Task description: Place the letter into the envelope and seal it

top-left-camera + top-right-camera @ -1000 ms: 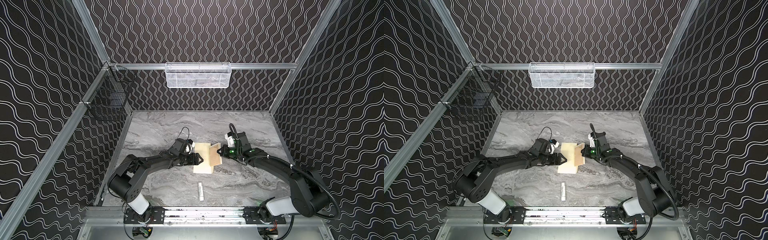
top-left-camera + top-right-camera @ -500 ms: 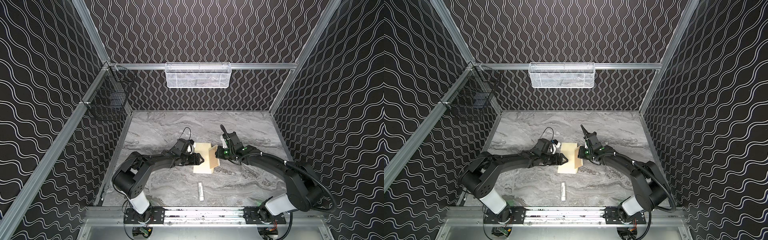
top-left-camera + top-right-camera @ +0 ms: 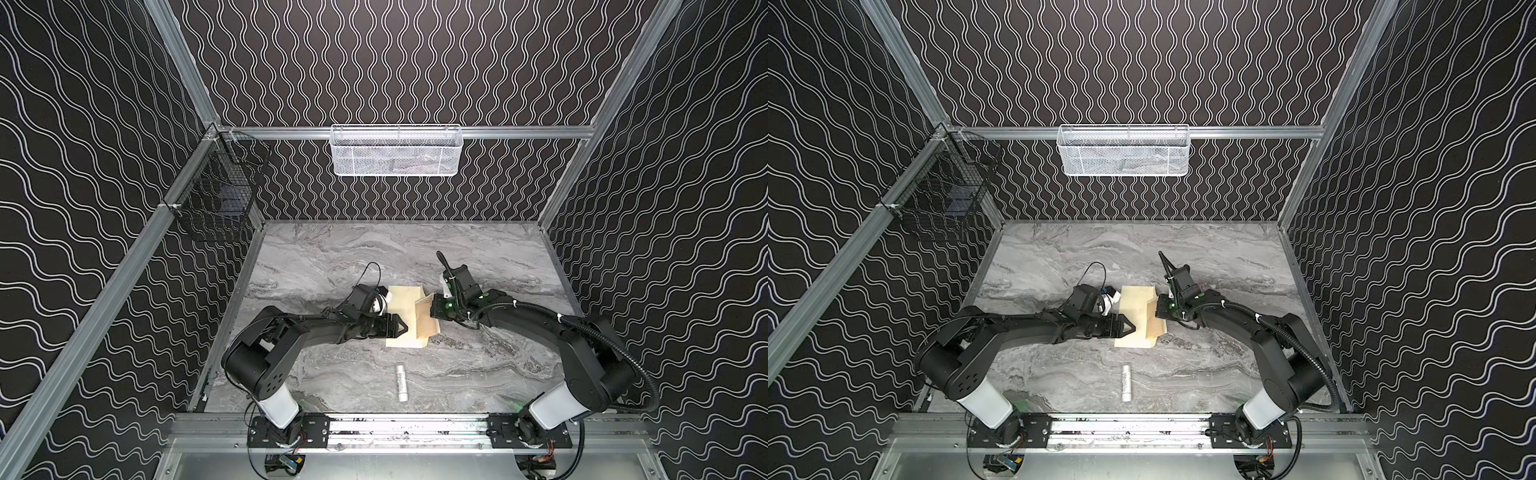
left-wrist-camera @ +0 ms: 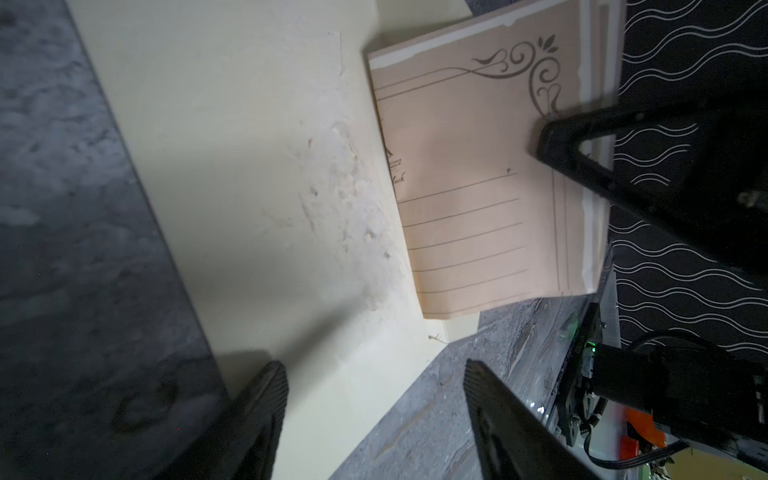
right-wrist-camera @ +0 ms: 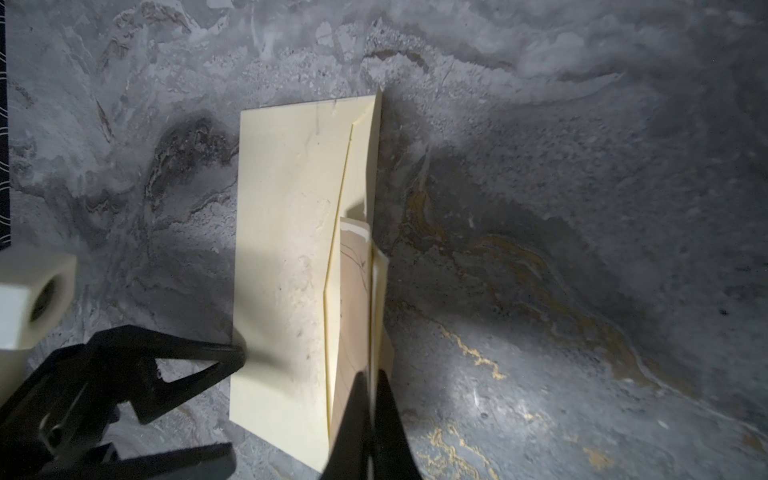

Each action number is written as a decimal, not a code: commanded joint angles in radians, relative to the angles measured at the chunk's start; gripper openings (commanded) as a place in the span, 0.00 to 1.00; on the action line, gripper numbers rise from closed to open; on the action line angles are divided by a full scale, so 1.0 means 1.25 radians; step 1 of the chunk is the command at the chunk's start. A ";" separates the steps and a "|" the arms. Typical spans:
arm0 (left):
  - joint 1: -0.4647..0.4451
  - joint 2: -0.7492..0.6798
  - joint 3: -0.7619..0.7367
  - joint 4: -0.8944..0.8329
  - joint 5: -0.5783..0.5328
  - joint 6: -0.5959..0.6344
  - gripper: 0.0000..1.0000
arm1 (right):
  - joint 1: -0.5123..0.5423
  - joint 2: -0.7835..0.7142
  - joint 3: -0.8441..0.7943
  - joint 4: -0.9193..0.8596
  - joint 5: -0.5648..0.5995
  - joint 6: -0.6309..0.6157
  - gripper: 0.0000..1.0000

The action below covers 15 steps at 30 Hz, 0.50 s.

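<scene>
Mid-frame in a top view, the right end effector pinched the letter, judged light and floppy, by its edge. The left end effector stood spread over the flimsy envelope.

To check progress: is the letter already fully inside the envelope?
No, most of the letter stands outside the envelope, pinched by the right gripper.

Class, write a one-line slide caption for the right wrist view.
Right gripper, shut on the letter, holds it at the mouth of the envelope; open left gripper touches the opposite edge.
</scene>
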 commanded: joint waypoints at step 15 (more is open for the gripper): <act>-0.020 -0.016 -0.054 0.038 0.003 -0.040 0.72 | 0.012 0.026 0.030 -0.028 0.024 0.015 0.00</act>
